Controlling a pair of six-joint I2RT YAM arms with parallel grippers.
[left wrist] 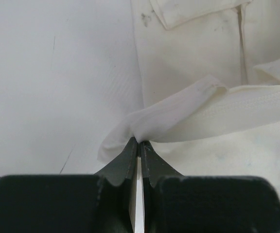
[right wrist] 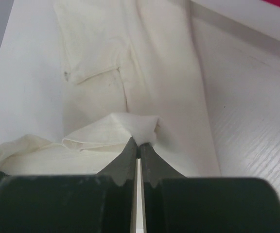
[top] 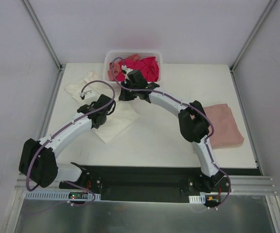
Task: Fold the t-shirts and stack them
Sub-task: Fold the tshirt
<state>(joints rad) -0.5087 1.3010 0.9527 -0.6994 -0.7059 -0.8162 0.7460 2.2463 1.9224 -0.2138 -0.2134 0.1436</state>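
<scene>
Left end effector (left wrist: 139,141): closed, pinching an edge of the cream t-shirt (left wrist: 188,63).
Right end effector (right wrist: 139,141): closed on another edge of it, apparently paired for folding.
Cream t-shirt: on the counter (top: 164,141), near-left of the lattice basket (top: 130,51).
Folded pink t-shirt (top: 223,126): near-right of the basket, apparently the stack's start.
Magenta t-shirts (top: 142,65): inside the basket, unfolded.

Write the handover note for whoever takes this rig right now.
Left pincer: shut on an edge of the cream t-shirt.
Right pincer: shut on another edge of the same shirt.
Cream shirt lies on the table, not yet folded.
Done: pink t-shirt folded, at the right.
To do: fold the cream one, stack it, then the red shirts in the basket.
</scene>
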